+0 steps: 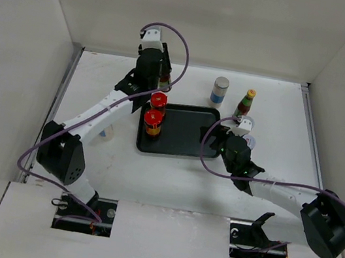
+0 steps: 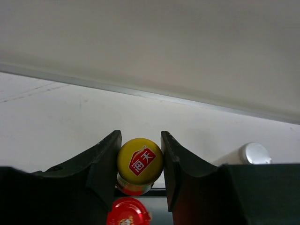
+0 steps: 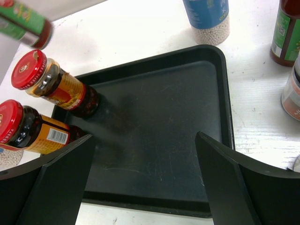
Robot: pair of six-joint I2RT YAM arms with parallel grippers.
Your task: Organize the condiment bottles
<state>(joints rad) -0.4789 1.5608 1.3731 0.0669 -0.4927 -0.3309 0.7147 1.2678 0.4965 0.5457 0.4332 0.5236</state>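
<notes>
My left gripper [image 1: 163, 76] is shut on the yellow cap of a slim dark bottle [image 2: 139, 161] beside the far left corner of the black tray [image 1: 187, 138]. Two red-lidded jars [image 1: 158, 100] [image 1: 153, 120] stand along the tray's left side and show in the right wrist view [image 3: 51, 84] [image 3: 28, 129]. My right gripper [image 3: 145, 136] is open and empty over the tray's near right part. A white grey-topped cylinder [image 1: 219, 90] and a second yellow-capped bottle [image 1: 245, 103] stand on the table behind the tray. A pale-lidded jar [image 3: 291, 89] stands right of the tray.
A pale container [image 1: 107, 132] is partly hidden behind my left arm, left of the tray. White walls enclose the table on three sides. The tray's middle and right [image 3: 164, 122] hold nothing.
</notes>
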